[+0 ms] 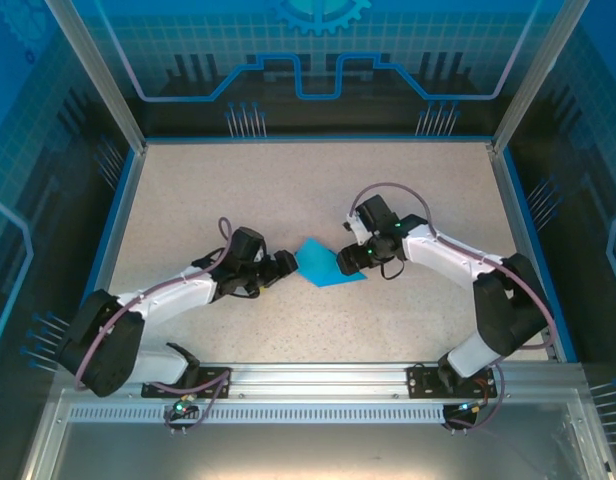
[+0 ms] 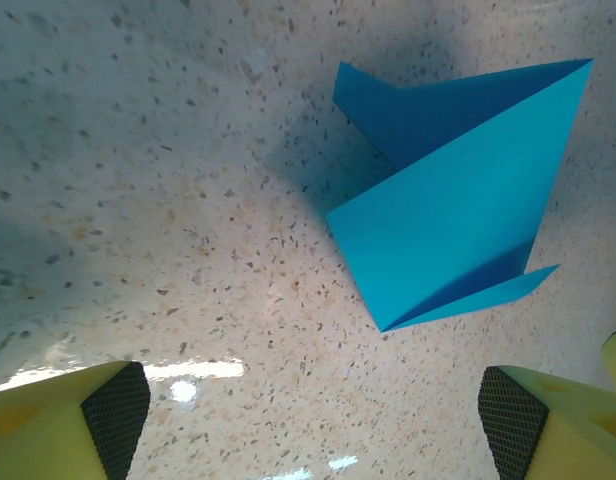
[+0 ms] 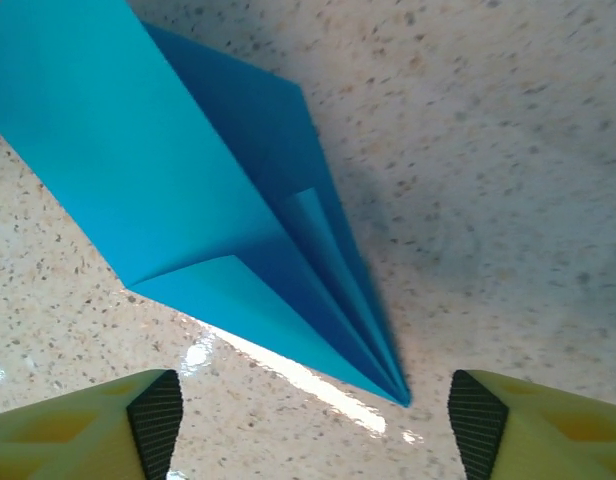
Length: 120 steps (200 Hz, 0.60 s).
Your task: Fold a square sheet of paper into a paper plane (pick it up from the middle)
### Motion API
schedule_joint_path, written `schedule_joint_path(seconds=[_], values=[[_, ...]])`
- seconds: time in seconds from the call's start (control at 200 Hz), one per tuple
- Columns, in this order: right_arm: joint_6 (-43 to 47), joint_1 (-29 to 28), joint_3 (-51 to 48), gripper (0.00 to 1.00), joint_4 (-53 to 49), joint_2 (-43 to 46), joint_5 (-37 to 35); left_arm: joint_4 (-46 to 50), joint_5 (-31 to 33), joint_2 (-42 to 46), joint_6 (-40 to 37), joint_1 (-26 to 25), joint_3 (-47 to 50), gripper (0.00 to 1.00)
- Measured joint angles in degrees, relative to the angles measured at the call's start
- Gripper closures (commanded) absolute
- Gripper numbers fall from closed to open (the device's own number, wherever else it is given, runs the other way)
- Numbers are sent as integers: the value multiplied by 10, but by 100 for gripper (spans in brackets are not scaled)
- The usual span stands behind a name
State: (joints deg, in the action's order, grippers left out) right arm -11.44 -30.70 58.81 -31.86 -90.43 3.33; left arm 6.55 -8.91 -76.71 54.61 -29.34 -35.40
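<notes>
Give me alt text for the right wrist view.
A partly folded teal-blue paper plane lies on a speckled table, its pointed tip toward the camera. The right gripper is open, its yellow fingers at the bottom corners, either side of the tip, clear of the paper.

Teal paper plane flat on speckled tabletop, broad at upper left of frame, narrowing to a sharp tip at lower centre-right. Layered creases converging on that tip. Right hand at bottom edge, yellow fingers spread wide, tip between them, untouched.
</notes>
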Motion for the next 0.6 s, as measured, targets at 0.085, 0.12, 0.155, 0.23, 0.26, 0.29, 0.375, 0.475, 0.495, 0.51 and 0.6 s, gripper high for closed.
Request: schedule_joint_path(seconds=[0.085, 0.12, 0.155, 0.23, 0.26, 0.29, 0.375, 0.475, 0.495, 0.51, 0.6], values=[[4, 0, 5, 44, -2, -21, 12, -16, 0, -16, 9, -7, 0, 12], [6, 1, 9, 48, -2, -31, 15, -21, 0, -21, 10, -9, 0, 13], [7, 2, 14, 51, -1, -43, 17, -24, 0, -26, 10, -10, 0, 13], [11, 4, 28, 58, 2, -69, 21, -30, 0, -33, 10, -13, 0, 14], [10, 5, 33, 59, 5, -78, 23, -31, 0, -35, 10, -14, 0, 14], [10, 6, 38, 60, 8, -87, 27, -35, 0, -36, 10, -14, 0, 14], [10, 12, 48, 63, 19, -110, 37, -44, 0, -38, 11, -17, 0, 15], [10, 22, 53, 65, 30, -130, 53, -58, -3, -43, 12, -21, 0, 17], [10, 24, 54, 66, 33, -134, 58, -61, -5, -44, 13, -22, 0, 17], [10, 26, 54, 66, 35, -137, 62, -63, -5, -45, 13, -22, 0, 17], [5, 37, 55, 68, 43, -155, 84, -77, -13, -55, 17, -26, 0, 18]])
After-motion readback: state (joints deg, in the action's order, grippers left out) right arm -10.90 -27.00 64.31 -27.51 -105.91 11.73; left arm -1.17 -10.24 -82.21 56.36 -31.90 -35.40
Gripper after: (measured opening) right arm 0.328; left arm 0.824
